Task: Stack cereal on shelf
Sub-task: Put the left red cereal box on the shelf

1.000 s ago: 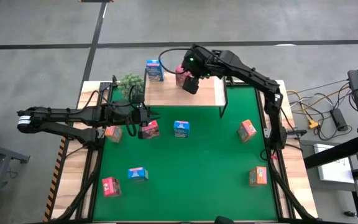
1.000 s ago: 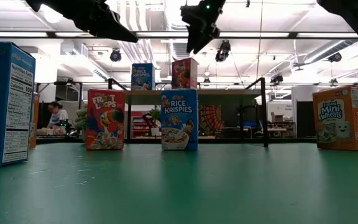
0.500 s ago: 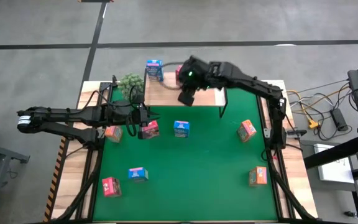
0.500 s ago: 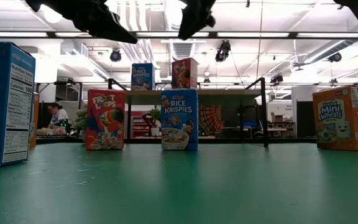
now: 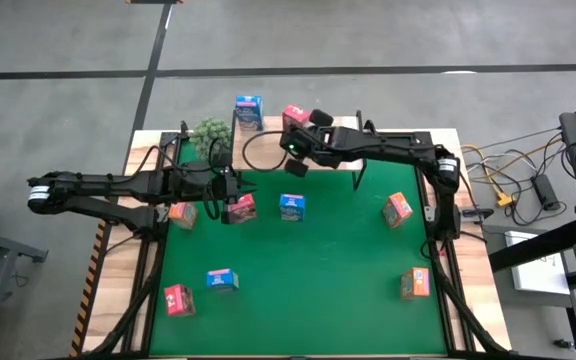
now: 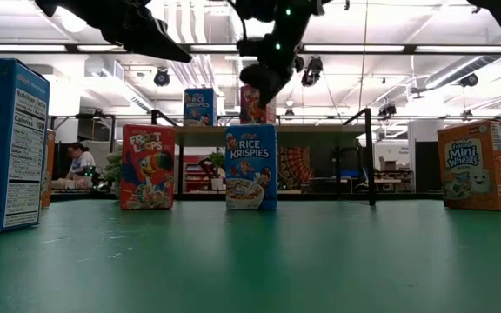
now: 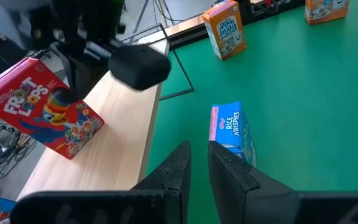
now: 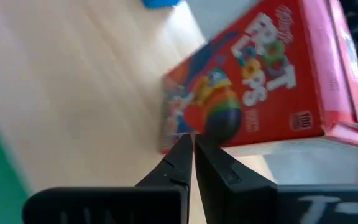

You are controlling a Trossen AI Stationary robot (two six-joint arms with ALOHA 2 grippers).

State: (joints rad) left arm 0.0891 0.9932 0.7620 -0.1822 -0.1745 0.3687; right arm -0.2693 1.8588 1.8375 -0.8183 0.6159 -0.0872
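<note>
We judge placing step not yet done: Froot Loops box [image 5: 293,117] stands askew on shelf [image 5: 268,150] near its back edge. Right gripper [image 5: 292,168] empty, fingers together, above shelf's middle, close to the box. Next we push Froot Loops box straight.

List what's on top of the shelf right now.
On the shelf: a blue Rice Krispies box and a red Froot Loops box. The right tool, shut and empty, partly covers the Froot Loops box in the low view.

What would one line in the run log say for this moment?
right claw: shut, empty, beside red cereal box on shelf | left claw: shut, empty, waiting above mat | blue box: on shelf
</note>
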